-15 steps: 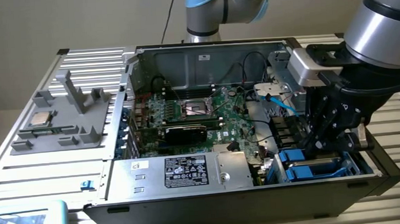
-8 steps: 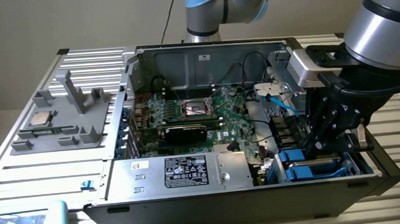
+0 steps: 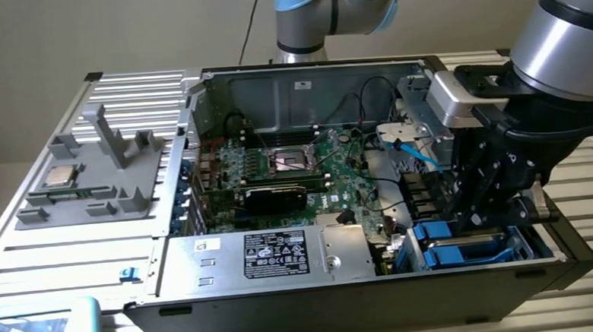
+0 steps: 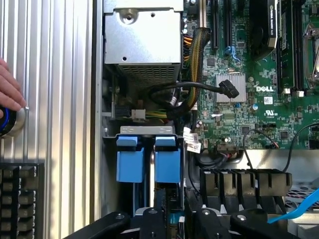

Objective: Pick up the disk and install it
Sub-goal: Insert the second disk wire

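The disk [image 4: 148, 162], seen by its two bright blue carrier handles with a sliver of silver between them, sits edge-on in the drive bay of the open computer case [image 3: 302, 78], directly beneath and just ahead of the end effector [image 4: 172, 221]. In the exterior view the blue carrier [image 3: 461, 242] lies in the bay at the case's front corner, right under the black end effector [image 3: 493, 201], which hangs low inside the case. The wrist view shows the black finger links close above the blue handles; whether the fingertips touch them or stand apart I cannot tell, but they are set partly open. Beyond the disk from the end effector is a silver metal cage [image 4: 142, 42] with a bundle of cables, and to the side the green motherboard [image 4: 249, 84]. Outside the case wall, a person's hand [image 4: 9, 87] rests on the ribbed tabletop [image 4: 55, 74] by a round blue-lit button [image 4: 6, 119]. Far from the end effector, a grey fixture [image 3: 93, 173] holds a small square chip [image 3: 59, 176].
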Robot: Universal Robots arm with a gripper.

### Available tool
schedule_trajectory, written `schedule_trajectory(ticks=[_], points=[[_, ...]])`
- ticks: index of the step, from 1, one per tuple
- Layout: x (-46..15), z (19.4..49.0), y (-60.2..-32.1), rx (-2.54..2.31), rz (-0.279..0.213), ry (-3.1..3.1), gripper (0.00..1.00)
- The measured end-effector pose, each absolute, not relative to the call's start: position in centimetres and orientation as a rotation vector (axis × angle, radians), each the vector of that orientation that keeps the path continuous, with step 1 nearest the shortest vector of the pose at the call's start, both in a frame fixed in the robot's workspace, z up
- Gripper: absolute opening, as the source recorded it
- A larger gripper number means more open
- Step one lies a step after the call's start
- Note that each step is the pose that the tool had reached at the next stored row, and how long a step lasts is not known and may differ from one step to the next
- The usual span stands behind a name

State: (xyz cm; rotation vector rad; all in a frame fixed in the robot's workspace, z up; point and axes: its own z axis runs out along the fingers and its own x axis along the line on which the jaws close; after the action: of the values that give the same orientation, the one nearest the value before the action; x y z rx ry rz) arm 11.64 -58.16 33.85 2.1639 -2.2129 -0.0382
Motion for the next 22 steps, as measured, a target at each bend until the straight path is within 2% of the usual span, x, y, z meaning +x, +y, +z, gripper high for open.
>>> schedule_trajectory(ticks=[1,10,22], points=[[11.6,34.0,-58.1,2.164,-0.037,-2.213,0.3],[12.1,37.2,-58.0,2.161,-0.027,-2.21,0.3],[13.0,37.8,-57.1,2.156,-0.015,-2.203,0.3]])
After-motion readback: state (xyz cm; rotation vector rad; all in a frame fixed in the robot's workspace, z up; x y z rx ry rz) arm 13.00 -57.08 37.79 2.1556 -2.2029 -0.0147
